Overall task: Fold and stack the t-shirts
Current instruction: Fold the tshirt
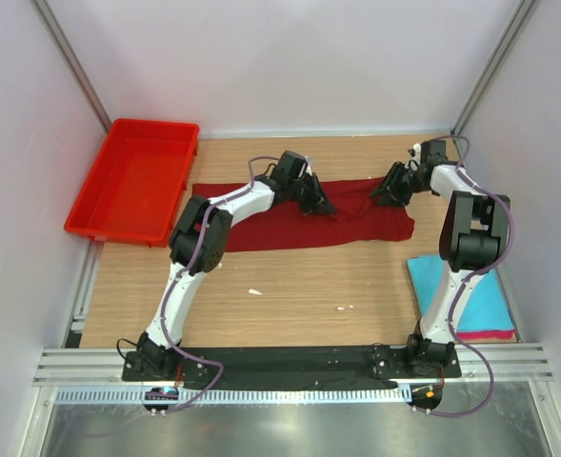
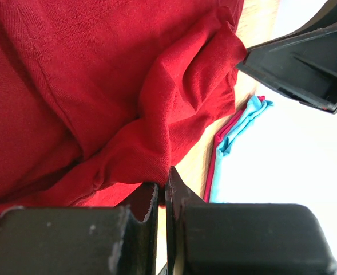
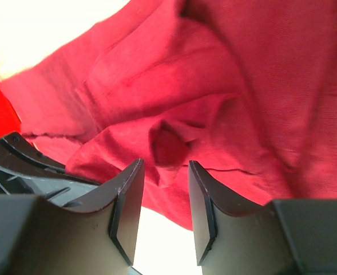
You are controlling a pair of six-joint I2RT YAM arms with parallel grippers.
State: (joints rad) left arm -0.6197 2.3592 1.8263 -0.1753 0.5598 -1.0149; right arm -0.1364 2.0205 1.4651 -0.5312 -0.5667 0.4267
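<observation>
A dark maroon t-shirt (image 1: 299,224) lies as a long strip across the back of the table. My left gripper (image 1: 316,202) is at the strip's middle, shut on a raised fold of the maroon cloth (image 2: 174,103). At the strip's right end, my right gripper (image 1: 391,188) stands open. In the right wrist view, the gripper (image 3: 165,163) has the rumpled maroon cloth (image 3: 214,103) just past its fingertips and nothing between them. A folded turquoise t-shirt (image 1: 456,290) lies on a pink t-shirt (image 1: 494,335) at the near right.
A bright red plastic tray (image 1: 132,181) stands at the back left, overhanging the table edge. Two small white scraps (image 1: 254,291) lie on the wooden table (image 1: 299,286) in front of the shirt. Walls close in on three sides.
</observation>
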